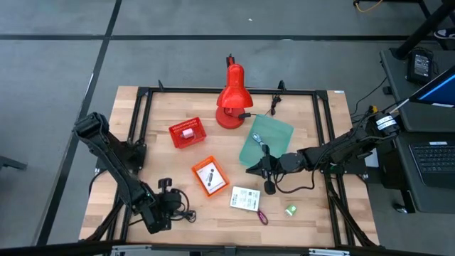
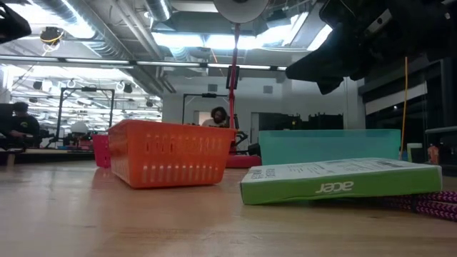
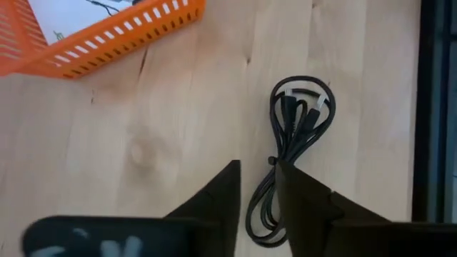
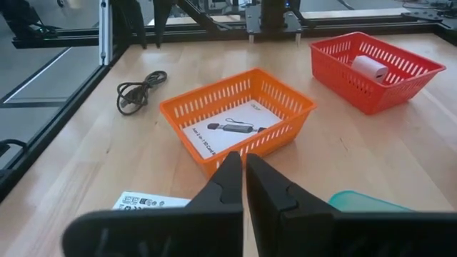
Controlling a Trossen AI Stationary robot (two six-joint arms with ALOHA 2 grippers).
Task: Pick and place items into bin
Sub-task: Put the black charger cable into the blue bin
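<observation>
A: Left tool (image 3: 258,187), tabletop (image 1: 313,213) near corner?
B: Fingers slightly parted, straddling the black coiled cable (image 3: 294,135) lying flat, likely lining up a pickup.
A: Orange bin (image 1: 209,176)?
B: Centre, holding one card.
A: Right tool (image 4: 245,175)?
B: Clenched, empty, beside the bin.

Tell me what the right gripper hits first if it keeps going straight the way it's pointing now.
Most likely the orange basket: the right gripper, fingers shut, points straight at its near corner, where a printed card lies inside. Depth is unclear; a low path might clip the white box first.
</observation>
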